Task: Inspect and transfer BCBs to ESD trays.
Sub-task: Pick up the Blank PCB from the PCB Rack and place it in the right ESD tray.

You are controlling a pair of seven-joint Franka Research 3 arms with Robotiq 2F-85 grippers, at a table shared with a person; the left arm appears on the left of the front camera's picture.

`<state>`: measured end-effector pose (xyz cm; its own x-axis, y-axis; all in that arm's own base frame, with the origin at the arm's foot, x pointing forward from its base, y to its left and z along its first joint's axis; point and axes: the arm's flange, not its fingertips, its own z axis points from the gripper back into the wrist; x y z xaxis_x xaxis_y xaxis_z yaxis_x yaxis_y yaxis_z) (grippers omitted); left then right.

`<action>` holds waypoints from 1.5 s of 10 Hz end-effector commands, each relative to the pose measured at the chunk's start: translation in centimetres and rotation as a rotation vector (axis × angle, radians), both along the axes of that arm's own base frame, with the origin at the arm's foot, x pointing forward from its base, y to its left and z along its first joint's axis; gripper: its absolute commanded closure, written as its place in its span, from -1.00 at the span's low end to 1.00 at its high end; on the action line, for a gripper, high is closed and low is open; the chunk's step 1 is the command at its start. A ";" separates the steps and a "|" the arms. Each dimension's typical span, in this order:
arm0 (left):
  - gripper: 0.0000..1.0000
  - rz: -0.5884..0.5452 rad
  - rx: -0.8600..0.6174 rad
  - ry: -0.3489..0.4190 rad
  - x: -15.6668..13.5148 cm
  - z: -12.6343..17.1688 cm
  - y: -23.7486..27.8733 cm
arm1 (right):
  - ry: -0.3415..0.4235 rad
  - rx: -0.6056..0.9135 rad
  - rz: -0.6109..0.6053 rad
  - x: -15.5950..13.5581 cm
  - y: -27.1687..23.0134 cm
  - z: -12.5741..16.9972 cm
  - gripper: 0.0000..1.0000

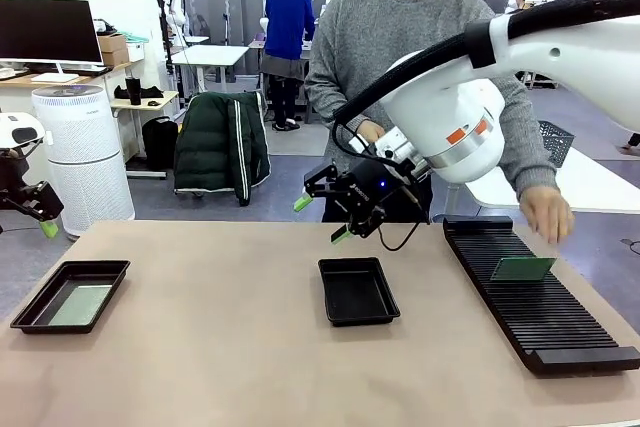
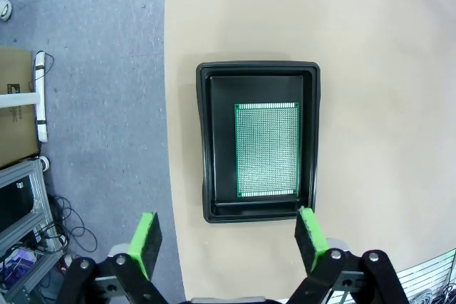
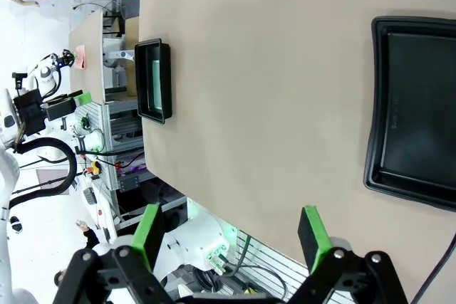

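- Front view: the table (image 1: 220, 347) has two ESD trays on it and a rack at the robot's right.
- The right arm (image 1: 450, 127) reaches in over the middle. The right gripper (image 1: 322, 219) hangs above the far end of the centre tray, fingers spread, holding nothing.
- A person stands at the far side, with one hand (image 1: 545, 215) near the rack's far end, just above the rack BCB. It looks apart from it.
- The rack (image 1: 540, 312) is black and slotted, long axis running near to far.
- The left tray (image 1: 35, 307) is by the table's left edge. The centre tray (image 1: 357, 292) is empty.
- The tray BCB (image 2: 266, 149) lies flat in the left tray, long axis along the tray's long side, pushed against one long wall.
- The rack BCB (image 1: 522, 268) stands tilted in a slot, long edge across the rack, face leaning toward the robot.
- The left gripper (image 2: 228, 236) hovers over the left tray, pads wide apart, empty.
- Step (judgement): one board is placed and the second waits in the rack.
- Next (judgement): the right gripper goes over to the rack, lines its pads across the board's thin top edge, pinches, lifts straight out of the slot, then lays the board flat in the centre tray.
- Watch the person's hand.
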<state>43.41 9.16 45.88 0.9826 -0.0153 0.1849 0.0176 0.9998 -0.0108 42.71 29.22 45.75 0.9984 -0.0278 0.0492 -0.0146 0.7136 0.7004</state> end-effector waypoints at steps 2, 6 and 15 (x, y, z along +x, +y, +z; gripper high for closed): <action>-1.00 0.004 0.003 -0.012 -0.1 -0.4 0.2 | -0.030 -0.105 -0.001 -1.0 -0.5 3.0 -1.00; -1.00 0.004 0.003 -0.012 -0.1 -0.4 0.2 | -0.106 -0.217 -0.003 -1.9 -1.5 8.7 -1.00; -1.00 0.004 0.003 -0.012 -0.1 -0.4 0.2 | -0.348 -0.664 0.380 -4.0 -10.6 19.3 -1.00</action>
<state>43.40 9.17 45.84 0.9827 -0.0151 0.1845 0.0174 0.9998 -0.0109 38.54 19.77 64.54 0.8958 0.3783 0.2334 -0.4124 0.9031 0.1193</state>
